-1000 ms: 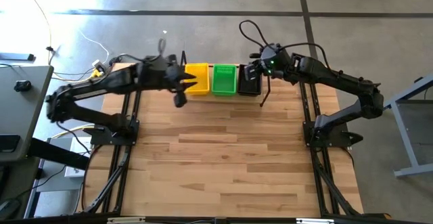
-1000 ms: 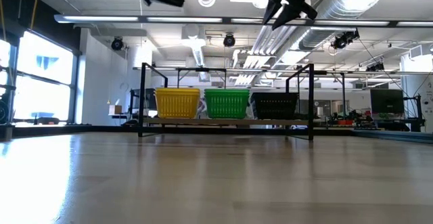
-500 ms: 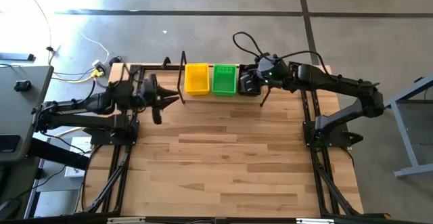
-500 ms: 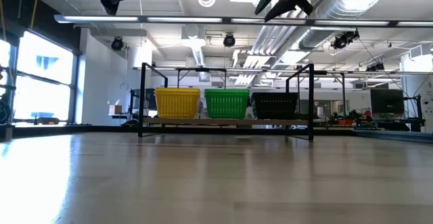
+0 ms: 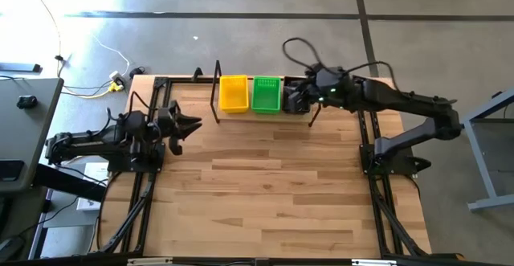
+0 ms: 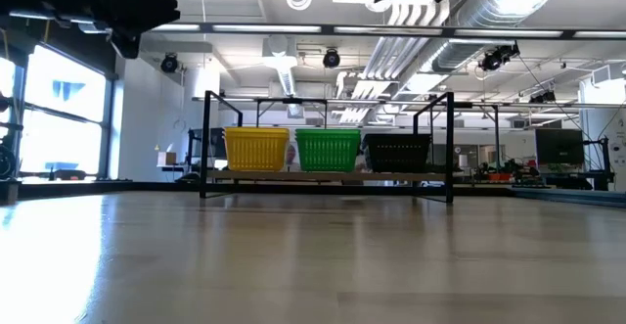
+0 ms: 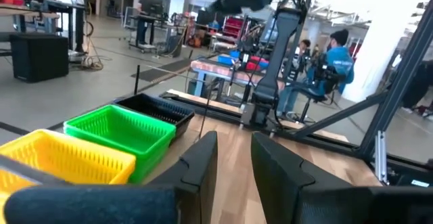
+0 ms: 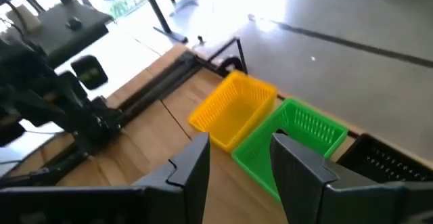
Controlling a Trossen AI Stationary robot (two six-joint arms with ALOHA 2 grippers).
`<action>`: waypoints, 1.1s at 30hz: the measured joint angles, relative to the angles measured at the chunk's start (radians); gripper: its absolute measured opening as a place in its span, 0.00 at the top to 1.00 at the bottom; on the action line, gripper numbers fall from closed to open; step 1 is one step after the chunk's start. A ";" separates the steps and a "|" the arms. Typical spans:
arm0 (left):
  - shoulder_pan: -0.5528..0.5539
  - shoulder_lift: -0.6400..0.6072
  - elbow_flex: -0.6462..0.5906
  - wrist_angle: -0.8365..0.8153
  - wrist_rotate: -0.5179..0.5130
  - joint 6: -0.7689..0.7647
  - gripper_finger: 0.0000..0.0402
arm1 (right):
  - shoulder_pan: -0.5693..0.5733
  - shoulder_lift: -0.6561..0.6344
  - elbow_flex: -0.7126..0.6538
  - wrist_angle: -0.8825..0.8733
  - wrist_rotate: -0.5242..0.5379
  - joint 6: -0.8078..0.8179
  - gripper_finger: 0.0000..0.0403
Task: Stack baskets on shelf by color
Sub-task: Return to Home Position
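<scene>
Left end effector (image 5: 183,126) is retreating from the shelf (image 6: 435,177), fingers spread, empty; right end effector (image 5: 291,99), also spread, is hovering nearer the baskets (image 5: 234,93).

Left end effector (image 7: 234,141) fingers slightly apart; yellow basket (image 7: 61,158), green basket (image 7: 118,129), black basket (image 7: 157,107) in row.

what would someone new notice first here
The row of colour at the far edge of the table: a yellow mesh plastic basket, a bright green mesh plastic basket and a black mesh plastic basket side by side on the light wooden shelf with its black wire frame. Next, the two dark arms: the right tool hovers open above the black end, while the left tool is open and empty near the table's left side, apart from the shelf.
</scene>
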 joint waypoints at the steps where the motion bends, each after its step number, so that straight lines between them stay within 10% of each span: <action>1: 0.000 -0.018 -0.014 0.002 0.000 -0.008 0.80 | -0.004 -0.017 0.000 -0.001 0.001 -0.006 0.65; 18: 0.001 -0.099 -0.247 0.167 0.004 -0.099 0.80 | -0.039 -0.457 -0.038 -0.207 0.155 -0.139 0.65; 33: 0.001 -0.085 -0.260 0.090 -0.061 -0.168 0.80 | -0.038 -0.910 -0.736 0.114 0.036 -0.122 0.65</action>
